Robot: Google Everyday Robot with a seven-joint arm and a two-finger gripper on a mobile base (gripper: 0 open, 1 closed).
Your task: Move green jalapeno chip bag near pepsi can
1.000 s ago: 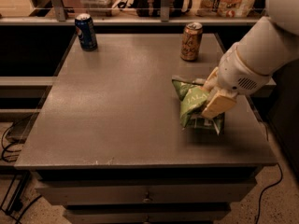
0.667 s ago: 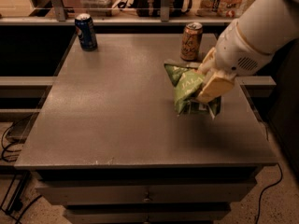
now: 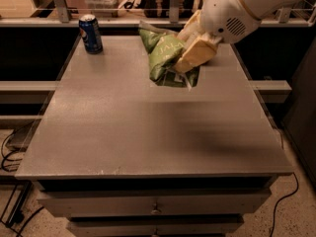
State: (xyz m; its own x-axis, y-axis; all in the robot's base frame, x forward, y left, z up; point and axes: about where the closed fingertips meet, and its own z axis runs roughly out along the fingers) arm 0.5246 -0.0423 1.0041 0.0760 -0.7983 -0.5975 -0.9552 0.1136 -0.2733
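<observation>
green jalapeno chip bag is up off the table, hanging over the far-right part of the top with its shadow on the surface below and in front of it. The gripper comes in from the upper right on a fat white arm, and its tan fingers are clamped on the bag's right side, so the bag is pinched, not just resting against them.

Room-wise: the grey table is wide open. The whole front half is bare right down to the front edge, and the stretch of tabletop between the bag and the pepsi can has nothing on it either. The can stands upright in the far-left corner, close to both the back edge and the left edge, well apart from the bag. The bag sits closer to the right edge than the left, and close to the back edge too. Past the back edge there's a metal rail, and below the front edge are drawers.

The bag itself looks crumpled and folded, tilted with one pointed corner sticking up to the left. Bright green, with white lettering where I can make out "JAL", and a lighter printed patch at the bottom end.
</observation>
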